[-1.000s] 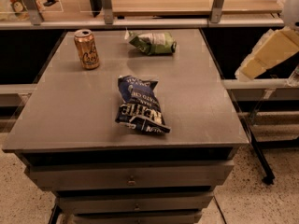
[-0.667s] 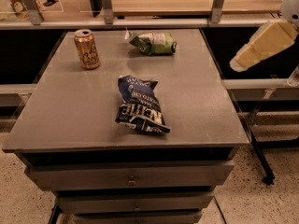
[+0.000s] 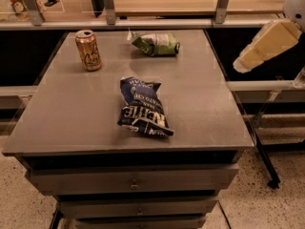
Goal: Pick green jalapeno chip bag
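The green jalapeno chip bag (image 3: 156, 43) lies on its side at the far middle of the grey table top (image 3: 71, 109). It is crumpled green foil with a pale patch. My gripper (image 3: 248, 60) is cream-coloured and hangs in the air off the table's right edge, tilted down toward the left. It is well to the right of the green bag and touches nothing.
A dark blue chip bag with white lettering (image 3: 142, 108) lies at the table's middle. A gold drink can (image 3: 88, 50) stands upright at the far left. A rail and wooden counter (image 3: 167, 4) run behind the table. Drawers (image 3: 133, 182) sit below the front edge.
My gripper has risen a little and edged left toward the table's right side. The bags and the can have not moved.
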Controlling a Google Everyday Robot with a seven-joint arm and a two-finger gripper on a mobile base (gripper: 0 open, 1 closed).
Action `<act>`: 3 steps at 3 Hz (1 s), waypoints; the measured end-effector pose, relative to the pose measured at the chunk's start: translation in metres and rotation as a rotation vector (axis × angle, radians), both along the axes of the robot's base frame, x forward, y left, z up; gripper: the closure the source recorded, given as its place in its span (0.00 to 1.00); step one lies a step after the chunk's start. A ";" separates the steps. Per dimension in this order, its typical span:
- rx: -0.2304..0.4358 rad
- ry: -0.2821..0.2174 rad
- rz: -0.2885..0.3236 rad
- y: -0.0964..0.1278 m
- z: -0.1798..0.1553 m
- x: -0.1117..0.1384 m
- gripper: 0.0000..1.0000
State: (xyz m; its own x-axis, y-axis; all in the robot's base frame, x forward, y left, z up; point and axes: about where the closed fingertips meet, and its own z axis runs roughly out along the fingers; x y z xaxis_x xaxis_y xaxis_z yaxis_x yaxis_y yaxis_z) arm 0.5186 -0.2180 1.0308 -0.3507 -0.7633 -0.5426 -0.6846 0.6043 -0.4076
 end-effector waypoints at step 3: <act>0.079 0.020 0.260 0.042 -0.026 0.070 0.00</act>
State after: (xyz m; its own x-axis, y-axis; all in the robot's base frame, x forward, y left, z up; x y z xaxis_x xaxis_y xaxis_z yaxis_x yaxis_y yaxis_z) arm 0.5884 -0.1757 1.0050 -0.1594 -0.7844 -0.5994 -0.8284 0.4366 -0.3510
